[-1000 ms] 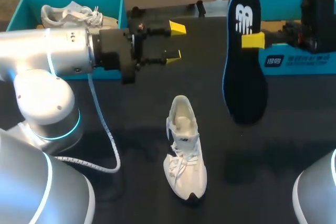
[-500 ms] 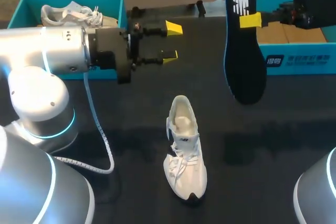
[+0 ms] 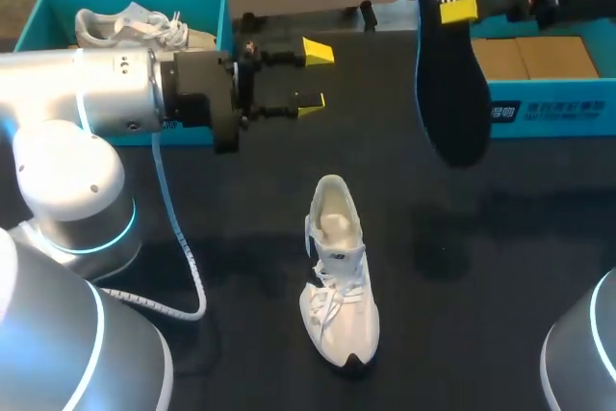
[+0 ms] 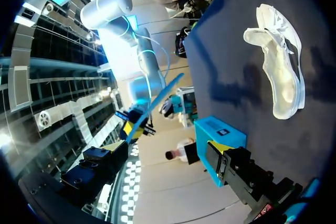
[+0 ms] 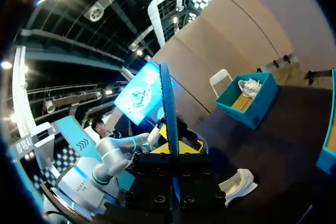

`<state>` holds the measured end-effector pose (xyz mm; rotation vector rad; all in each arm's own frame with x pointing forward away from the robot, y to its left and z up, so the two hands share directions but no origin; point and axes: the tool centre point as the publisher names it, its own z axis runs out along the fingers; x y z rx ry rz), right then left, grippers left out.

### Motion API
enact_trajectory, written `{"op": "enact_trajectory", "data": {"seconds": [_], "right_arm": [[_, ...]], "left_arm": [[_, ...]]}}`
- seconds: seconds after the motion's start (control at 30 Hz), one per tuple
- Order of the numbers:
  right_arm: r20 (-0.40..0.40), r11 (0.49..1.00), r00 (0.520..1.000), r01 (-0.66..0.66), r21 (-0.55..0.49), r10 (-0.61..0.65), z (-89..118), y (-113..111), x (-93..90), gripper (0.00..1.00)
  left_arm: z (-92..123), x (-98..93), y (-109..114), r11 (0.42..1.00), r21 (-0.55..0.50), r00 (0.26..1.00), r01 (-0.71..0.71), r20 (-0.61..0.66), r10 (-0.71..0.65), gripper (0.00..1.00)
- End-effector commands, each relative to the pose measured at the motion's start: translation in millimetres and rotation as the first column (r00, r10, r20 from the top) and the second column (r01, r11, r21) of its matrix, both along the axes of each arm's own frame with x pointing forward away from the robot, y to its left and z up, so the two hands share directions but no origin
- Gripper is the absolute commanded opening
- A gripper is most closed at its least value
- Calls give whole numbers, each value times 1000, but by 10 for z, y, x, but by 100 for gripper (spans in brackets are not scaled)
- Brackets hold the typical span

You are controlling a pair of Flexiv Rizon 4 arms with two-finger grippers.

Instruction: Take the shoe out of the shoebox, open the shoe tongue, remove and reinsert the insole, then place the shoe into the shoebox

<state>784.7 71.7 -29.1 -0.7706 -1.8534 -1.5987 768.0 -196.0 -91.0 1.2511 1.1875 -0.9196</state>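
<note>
A white sneaker (image 3: 337, 267) lies on the black table (image 3: 500, 238) near the middle, its opening toward the far side; it also shows in the left wrist view (image 4: 278, 72) and the right wrist view (image 5: 239, 184). My right gripper (image 3: 459, 9) is shut on the top of a dark navy insole (image 3: 450, 74), which hangs in the air over the table's far right. In the right wrist view the insole (image 5: 167, 108) stands edge-on between the yellow tips. My left gripper (image 3: 314, 76) is open and holds nothing, hovering beyond the sneaker.
A teal shoebox (image 3: 207, 7) at the far left holds another white sneaker (image 3: 130, 26). A second teal shoebox (image 3: 539, 113) at the far right shows brown cardboard inside. A white cable (image 3: 183, 257) trails from my left arm across the table.
My right gripper has carried the insole toward the far side. My left arm shifted slightly at first, then stayed still. The sneaker has not moved.
</note>
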Motion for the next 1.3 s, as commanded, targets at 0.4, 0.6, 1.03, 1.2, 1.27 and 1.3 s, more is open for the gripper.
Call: {"op": "enact_trajectory", "data": {"seconds": [0.4, 0.6, 1.03, 1.2, 1.27, 1.3], "right_arm": [[-9, 997, 998, -70, -26, 70, -22, 63, 229, 0], [-150, 991, 985, -99, -85, 86, -83, 33, 483, 0], [-218, 986, 973, -106, -131, 75, -149, 27, 598, 0], [-262, 986, 963, -97, -137, 58, -213, 169, 671, 0], [-265, 995, 964, -47, -87, 23, -227, 260, 716, 0], [-285, 994, 959, -33, -104, 2, -252, 305, 733, 0]], "left_arm": [[-11, -4, -13, 1000, -3, 1000, -3, 2, 3, 100], [-11, -4, -13, 1000, -3, 1000, -3, 2, 3, 100], [-11, -4, -13, 1000, -3, 1000, -3, 2, 3, 100], [-65, 83, -54, 998, -64, 1000, 17, 8, -16, 100], [-71, 127, -57, 997, -73, 1000, 20, 2, -20, 100], [-67, 139, -50, 995, -93, 999, 33, 4, -33, 100]]}}
